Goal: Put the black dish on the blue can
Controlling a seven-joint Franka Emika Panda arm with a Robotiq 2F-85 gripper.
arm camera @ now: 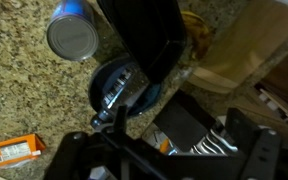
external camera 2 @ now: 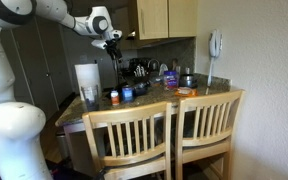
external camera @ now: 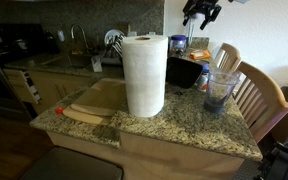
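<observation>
The black dish (external camera: 184,72) sits on the granite counter behind the paper-towel roll. It also shows as a dark shape in the wrist view (arm camera: 144,40). The blue can (arm camera: 72,30), with a pale silvery top, stands upright beside the dish. It also shows in an exterior view (external camera 2: 127,93). A clear plastic tumbler (external camera: 221,88) stands close to the dish. My gripper (external camera: 201,12) hangs high above the dish and can, with its fingers spread and nothing between them. It also shows in an exterior view (external camera 2: 114,40).
A tall paper-towel roll (external camera: 144,75) stands mid-counter, with a wooden board (external camera: 89,110) beside it. A dark blue-topped container (external camera: 179,45) stands at the back. An orange packet (arm camera: 14,150) lies on the granite. Wooden chairs (external camera 2: 164,140) line the counter edge.
</observation>
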